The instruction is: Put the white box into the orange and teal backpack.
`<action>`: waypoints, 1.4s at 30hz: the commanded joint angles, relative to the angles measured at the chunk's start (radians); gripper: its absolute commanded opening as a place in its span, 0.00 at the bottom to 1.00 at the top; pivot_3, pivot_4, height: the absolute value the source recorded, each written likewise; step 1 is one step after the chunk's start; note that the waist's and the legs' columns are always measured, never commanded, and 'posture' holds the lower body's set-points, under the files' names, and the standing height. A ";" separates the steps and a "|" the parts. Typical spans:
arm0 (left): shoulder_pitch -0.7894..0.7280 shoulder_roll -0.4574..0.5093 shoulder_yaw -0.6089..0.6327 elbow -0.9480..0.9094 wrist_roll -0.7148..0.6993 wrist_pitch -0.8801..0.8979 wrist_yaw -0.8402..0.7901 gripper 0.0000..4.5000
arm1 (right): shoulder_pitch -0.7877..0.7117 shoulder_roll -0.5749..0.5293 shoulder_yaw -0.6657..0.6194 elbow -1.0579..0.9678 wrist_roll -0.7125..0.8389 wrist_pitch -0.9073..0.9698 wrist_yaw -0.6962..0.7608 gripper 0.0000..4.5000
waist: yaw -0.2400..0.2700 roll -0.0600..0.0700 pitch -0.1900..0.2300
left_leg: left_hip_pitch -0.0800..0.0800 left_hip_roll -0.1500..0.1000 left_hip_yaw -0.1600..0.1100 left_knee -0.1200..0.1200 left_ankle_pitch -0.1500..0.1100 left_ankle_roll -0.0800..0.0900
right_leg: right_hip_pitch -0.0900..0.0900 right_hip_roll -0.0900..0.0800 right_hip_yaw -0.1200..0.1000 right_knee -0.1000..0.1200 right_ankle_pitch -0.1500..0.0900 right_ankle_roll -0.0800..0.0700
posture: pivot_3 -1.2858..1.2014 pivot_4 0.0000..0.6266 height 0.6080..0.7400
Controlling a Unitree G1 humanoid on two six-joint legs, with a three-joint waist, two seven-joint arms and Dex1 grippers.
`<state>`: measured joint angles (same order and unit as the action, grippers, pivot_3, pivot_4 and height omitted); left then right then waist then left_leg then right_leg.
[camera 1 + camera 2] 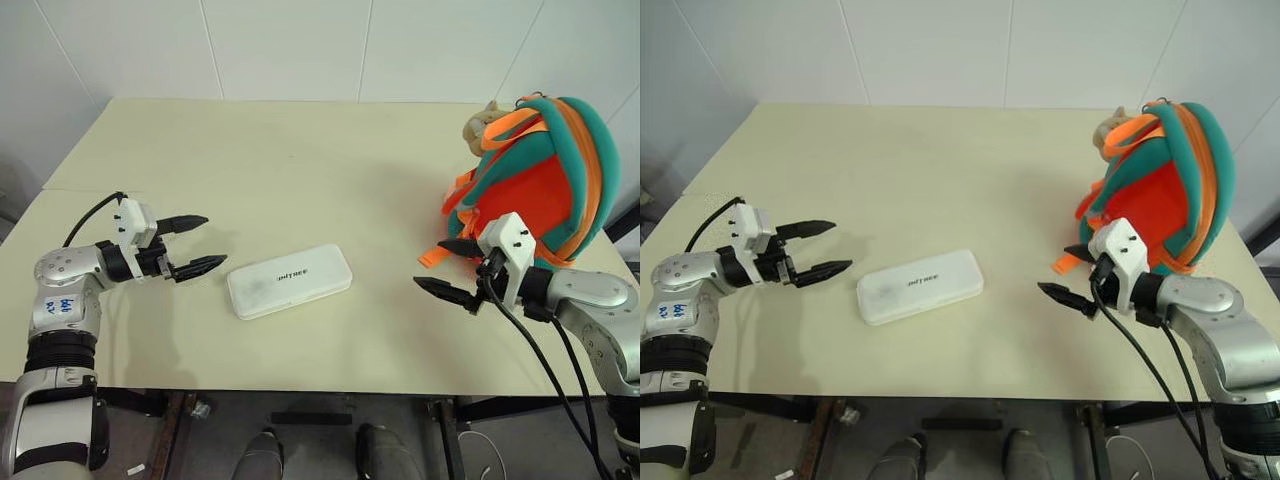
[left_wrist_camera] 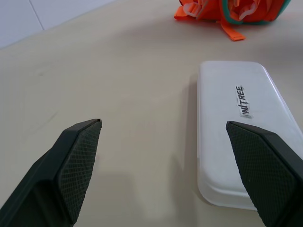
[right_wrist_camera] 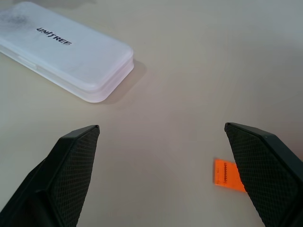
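One white box (image 1: 289,281) lies flat on the cream table (image 1: 300,160), lettered face up, its long side running slantwise between the two grippers. It sits just beside the left gripper (image 1: 196,245), off that gripper's fingertips toward the table's middle, and farther from the right gripper (image 1: 450,270), with bare tabletop between them.

One orange and teal backpack (image 1: 540,170) stands near the table's right edge, just behind the right gripper, a beige plush animal (image 1: 482,124) at its top and one orange strap end (image 3: 229,174) lying on the table near that gripper's fingers.

The box has open table on all sides; its near long edge is close to the table's front edge, and the wide far half of the table is bare except for the backpack at the right.

Both arms reach in from the sides, low over the table. The left gripper points roughly level toward the box, fingers spread wide and holding nothing. The right gripper tips slightly downward toward the box, fingers likewise spread and empty.
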<state>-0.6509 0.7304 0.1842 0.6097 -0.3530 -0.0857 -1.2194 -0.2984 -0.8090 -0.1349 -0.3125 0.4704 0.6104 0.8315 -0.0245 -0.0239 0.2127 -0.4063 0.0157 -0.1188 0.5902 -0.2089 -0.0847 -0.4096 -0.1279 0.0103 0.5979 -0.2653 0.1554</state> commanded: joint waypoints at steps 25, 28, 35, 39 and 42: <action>0.049 0.035 0.031 -0.139 0.000 0.138 0.103 0.26 | -0.196 0.147 0.113 0.004 0.004 0.176 -0.161 0.26 | -0.004 0.000 0.000 | 0.000 0.000 0.001 0.000 -0.001 -0.001 | 0.000 0.000 0.001 -0.001 0.001 0.000 | 0.52 0.24 1.00; 0.095 0.063 0.028 -0.190 -0.004 0.221 0.110 0.04 | -0.214 0.170 0.134 0.048 -0.030 0.144 -0.168 0.02 | -0.005 0.000 0.000 | 0.001 0.001 0.001 0.000 -0.001 -0.001 | 0.000 0.000 0.002 -0.001 0.001 0.000 | 0.52 0.24 1.00; 0.214 0.116 0.015 -0.316 0.027 0.419 0.191 0.01 | -0.281 0.200 0.226 0.228 -0.161 0.035 -0.165 0.00 | -0.004 0.000 0.000 | 0.000 0.001 0.003 -0.001 -0.001 -0.001 | -0.002 0.001 0.003 -0.001 0.001 0.000 | 0.52 0.24 1.00; 0.276 0.102 0.029 -0.384 -0.012 0.478 0.196 0.01 | -0.323 0.234 0.259 0.332 -0.217 -0.022 -0.169 0.00 | -0.004 0.000 0.000 | 0.001 0.000 0.003 -0.001 -0.001 -0.001 | -0.001 0.001 0.003 -0.001 0.001 0.000 | 0.52 0.24 1.00; 0.300 0.071 0.045 -0.411 -0.058 0.535 0.201 0.01 | -0.353 0.272 0.275 0.387 -0.243 -0.053 -0.156 0.00 | -0.004 0.000 0.000 | 0.000 0.001 0.003 -0.001 -0.001 -0.001 | -0.002 0.001 0.004 -0.001 0.001 0.000 | 0.52 0.24 1.00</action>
<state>-0.3577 0.8017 0.1973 0.2390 -0.3747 0.4287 -1.0213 -0.6253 -0.5422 0.1402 0.0810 0.2376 0.5916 0.6656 -0.0287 -0.0234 0.2128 -0.4058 0.0163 -0.1155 0.5891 -0.2098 -0.0859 -0.4116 -0.1274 0.0142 0.5972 -0.2644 0.1553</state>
